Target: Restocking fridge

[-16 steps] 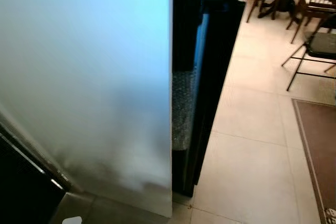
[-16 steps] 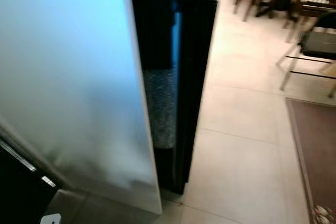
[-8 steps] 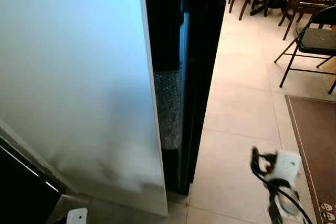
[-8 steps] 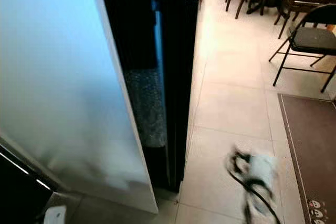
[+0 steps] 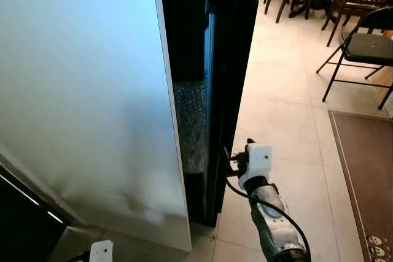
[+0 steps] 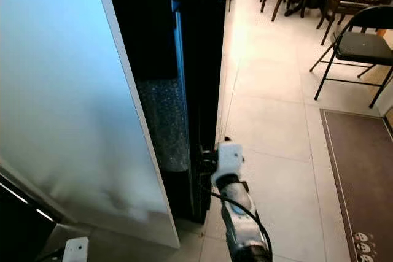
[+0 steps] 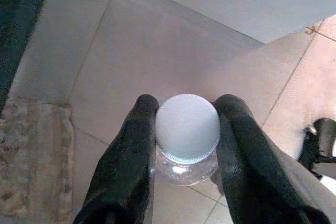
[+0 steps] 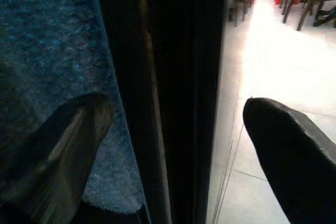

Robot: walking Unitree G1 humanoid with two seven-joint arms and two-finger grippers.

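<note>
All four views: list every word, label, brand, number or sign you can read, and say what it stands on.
None can be read.
Bottle held in the left tool: plain white cap, no print visible.
Mat: small round marks at its near corner, too small and blurred to tell.
Fridge door: blank.

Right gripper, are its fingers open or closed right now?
Open. In the right wrist view the two black fingers stand wide apart, straddling the dark fridge door edge; the right gripper is at that edge.

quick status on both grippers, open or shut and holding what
Left gripper: shut on a clear bottle, at its white cap.
Right gripper: open, holding nothing, fingers straddling the black fridge door edge.
</note>
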